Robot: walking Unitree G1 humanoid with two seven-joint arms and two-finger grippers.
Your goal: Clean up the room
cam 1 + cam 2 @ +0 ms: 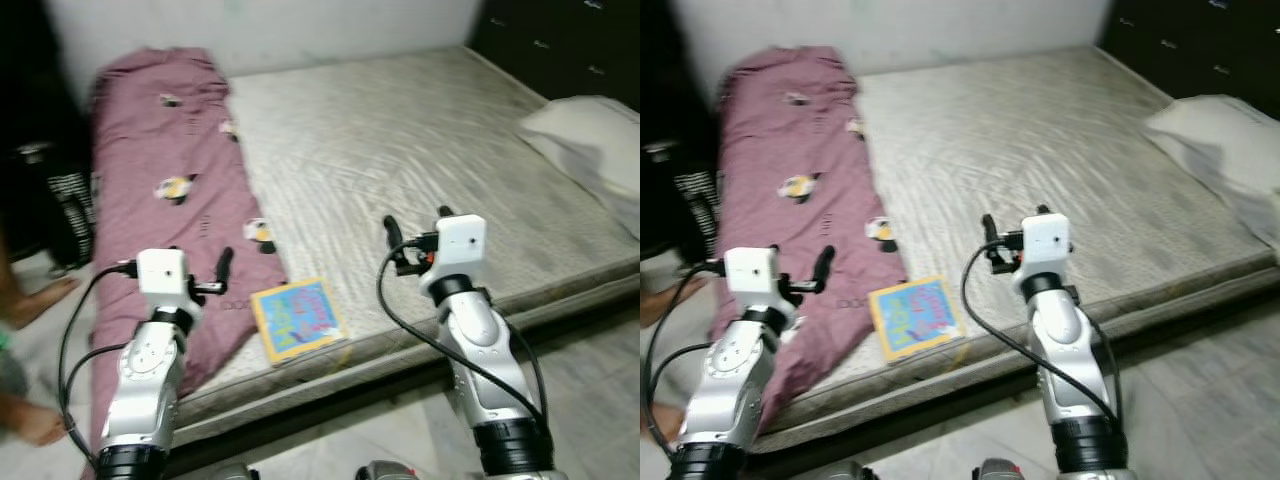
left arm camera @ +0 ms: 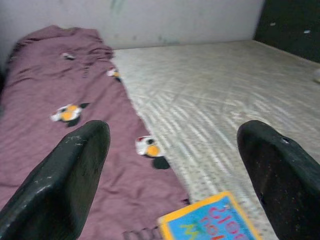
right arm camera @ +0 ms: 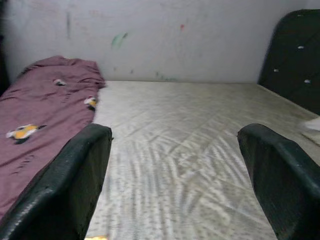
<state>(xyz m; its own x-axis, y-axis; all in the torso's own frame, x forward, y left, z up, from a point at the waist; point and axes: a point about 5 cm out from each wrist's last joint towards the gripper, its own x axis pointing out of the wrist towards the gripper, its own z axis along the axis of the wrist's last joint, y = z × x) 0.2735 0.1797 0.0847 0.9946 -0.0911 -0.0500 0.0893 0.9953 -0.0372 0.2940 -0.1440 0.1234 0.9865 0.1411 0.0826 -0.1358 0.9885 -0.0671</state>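
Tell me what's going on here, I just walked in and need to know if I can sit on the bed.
The robot stands at the edge of a bare grey mattress, both arms raised over it and holding nothing. Its left gripper is open above a long maroon blanket with penguin prints, and its right gripper is open over the mattress. A colourful square children's book lies near the mattress edge between the arms, untouched. A white pillow sits at the far right.

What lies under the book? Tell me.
The book lies flat on the bare mattress near its front edge, beside the maroon blanket. Anything beneath the book is hidden.
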